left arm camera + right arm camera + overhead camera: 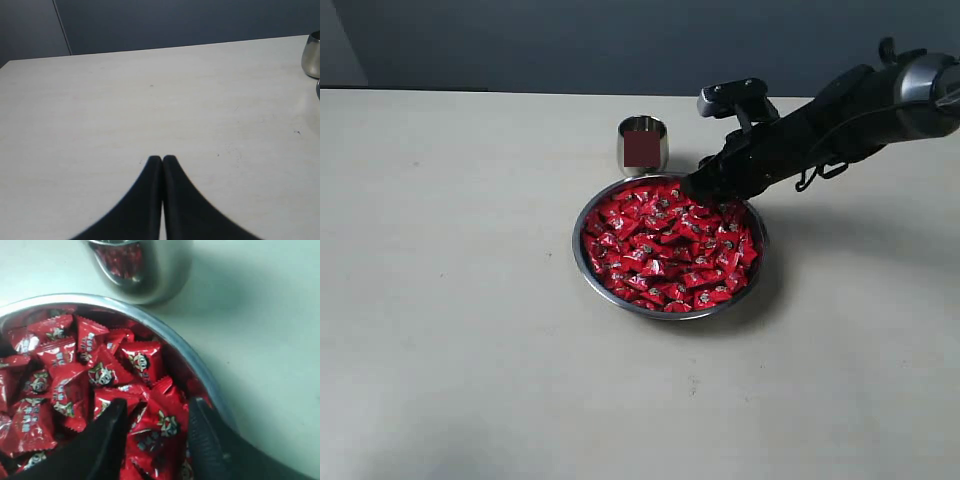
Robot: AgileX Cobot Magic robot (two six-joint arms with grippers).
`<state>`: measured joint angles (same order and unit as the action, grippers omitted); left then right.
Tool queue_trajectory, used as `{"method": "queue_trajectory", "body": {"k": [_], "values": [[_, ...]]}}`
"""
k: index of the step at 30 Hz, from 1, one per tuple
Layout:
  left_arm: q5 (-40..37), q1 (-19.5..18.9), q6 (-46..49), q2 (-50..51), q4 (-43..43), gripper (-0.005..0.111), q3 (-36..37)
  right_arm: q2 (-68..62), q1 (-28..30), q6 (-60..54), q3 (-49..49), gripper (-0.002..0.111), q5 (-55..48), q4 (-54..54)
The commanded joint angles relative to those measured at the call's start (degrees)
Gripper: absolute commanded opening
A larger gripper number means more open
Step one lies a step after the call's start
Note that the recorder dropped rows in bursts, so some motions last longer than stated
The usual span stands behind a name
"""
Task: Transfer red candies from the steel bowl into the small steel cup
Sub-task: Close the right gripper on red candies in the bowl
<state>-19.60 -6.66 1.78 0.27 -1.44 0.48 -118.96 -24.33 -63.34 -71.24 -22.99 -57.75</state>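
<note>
My right hand [159,402] is spread open, dipped into the steel bowl [170,335], straddling one of the red candies [161,421]. I'd pinch just that one, slowly. The small steel cup [165,270] sits just ahead.

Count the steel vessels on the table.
2. The steel bowl, full of red candies, sits centre-frame in the exterior view; the small steel cup stands just beyond its far rim. None looks hidden.
</note>
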Motion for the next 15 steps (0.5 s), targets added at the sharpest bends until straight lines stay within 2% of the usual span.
{"method": "queue_trajectory", "body": {"k": [1, 3, 7, 14, 15], "values": [[0.31, 0.46, -0.1, -0.27, -0.11, 0.0, -0.48, -1.79, 0.32, -0.08, -1.87, 0.036, -1.22, -0.53], [0.31, 0.46, -0.1, -0.27, -0.11, 0.0, -0.48, -1.79, 0.32, -0.08, -2.0, 0.028, -1.22, -0.65], [0.31, 0.46, -0.1, -0.27, -0.11, 0.0, -0.48, -1.67, 0.32, -0.08, -2.0, -0.001, -1.22, -0.64], [0.31, 0.46, -0.1, -0.27, -0.11, 0.0, -0.48, 0.97, 0.32, -0.08, -2.0, 0.0, -5.0, -0.27], [0.31, 0.46, -0.1, -0.27, -0.11, 0.0, -0.48, 1.06, 0.32, -0.08, -2.0, 0.006, -6.02, 0.02]]}}
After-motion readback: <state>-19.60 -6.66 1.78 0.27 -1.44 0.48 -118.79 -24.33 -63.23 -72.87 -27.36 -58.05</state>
